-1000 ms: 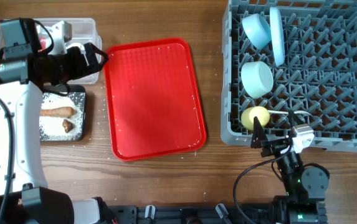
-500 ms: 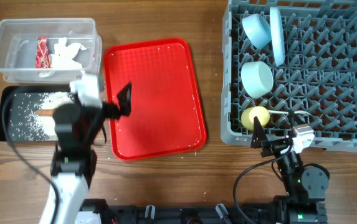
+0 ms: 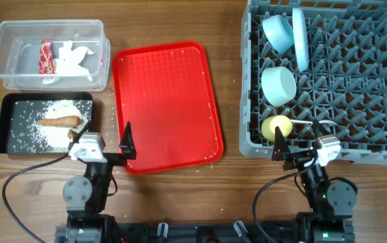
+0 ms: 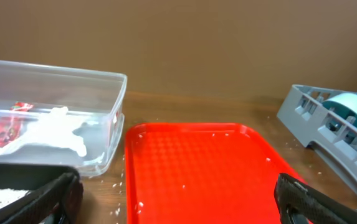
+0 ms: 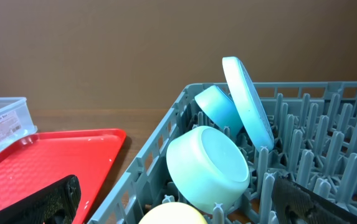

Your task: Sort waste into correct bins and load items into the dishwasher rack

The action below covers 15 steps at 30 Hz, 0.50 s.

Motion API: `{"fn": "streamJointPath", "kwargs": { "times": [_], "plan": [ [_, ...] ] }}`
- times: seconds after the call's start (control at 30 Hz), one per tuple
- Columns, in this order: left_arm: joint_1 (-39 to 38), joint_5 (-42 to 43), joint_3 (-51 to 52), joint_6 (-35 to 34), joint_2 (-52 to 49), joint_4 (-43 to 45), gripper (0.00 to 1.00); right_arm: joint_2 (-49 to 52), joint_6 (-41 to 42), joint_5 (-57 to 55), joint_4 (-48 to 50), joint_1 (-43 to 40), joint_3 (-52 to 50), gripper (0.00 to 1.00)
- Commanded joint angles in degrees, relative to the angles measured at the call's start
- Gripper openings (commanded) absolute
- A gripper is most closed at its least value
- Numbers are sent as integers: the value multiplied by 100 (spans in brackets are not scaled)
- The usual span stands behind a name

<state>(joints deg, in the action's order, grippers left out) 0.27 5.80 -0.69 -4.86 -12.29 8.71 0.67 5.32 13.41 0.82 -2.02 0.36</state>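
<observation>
The grey dishwasher rack [image 3: 355, 88] holds the light blue plate [image 3: 300, 37], the light blue bowl [image 3: 277, 32], the pale green bowl [image 3: 278, 85], the yellow cup [image 3: 276, 126] and the white spoon [image 3: 318, 123]. The clear tub [image 3: 4, 67] holds the red-and-white wrapper [image 3: 46, 57] and crumpled paper [image 3: 71, 57]. The black tray [image 3: 4, 135] holds rice, the carrot-like stick [image 3: 59, 122] and a small brown lump [image 3: 72, 134]. My left gripper [image 3: 105, 150] is open and empty at the red tray's near left corner. My right gripper [image 3: 300, 150] is open and empty at the rack's near edge.
The red serving tray [image 3: 167, 104] lies in the middle with a few rice grains on it. Loose grains lie on the wood beside its left edge [image 4: 119, 186]. Both arms sit low at the front edge of the table.
My left arm has drawn back from the bins to the table's front edge, uncovering the tub and black tray. The right arm has not moved.
</observation>
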Motion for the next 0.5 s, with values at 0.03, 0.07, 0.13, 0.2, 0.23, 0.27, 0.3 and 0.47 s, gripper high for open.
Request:
{"fn": "streamJointPath", "kwargs": {
  "times": [0.03,0.07,0.13,0.2,0.23,0.27,0.3,0.47],
  "plan": [
    [188,-87,37,-35,573,-476,100,-39,85,-52,17,35,-7,100],
    [219,-63,37,-35,688,-645,100,-39,83,-52,17,35,-7,100],
    [280,-2,37,-35,970,-1086,100,-39,83,-52,17,35,-7,100],
    [295,39,37,-37,1215,-1252,100,-39,83,-52,17,35,-7,100],
    [295,57,37,-39,1213,-1276,100,-39,85,-52,17,35,-7,100],
    [295,57,37,-39,1215,-1266,100,-39,83,-52,17,35,-7,99],
    [295,57,37,-37,1215,-1263,100,-39,83,-52,17,35,-7,100],
    [295,55,37,-35,1211,-1261,100,-39,83,-52,17,35,-7,100]
  ]
}}
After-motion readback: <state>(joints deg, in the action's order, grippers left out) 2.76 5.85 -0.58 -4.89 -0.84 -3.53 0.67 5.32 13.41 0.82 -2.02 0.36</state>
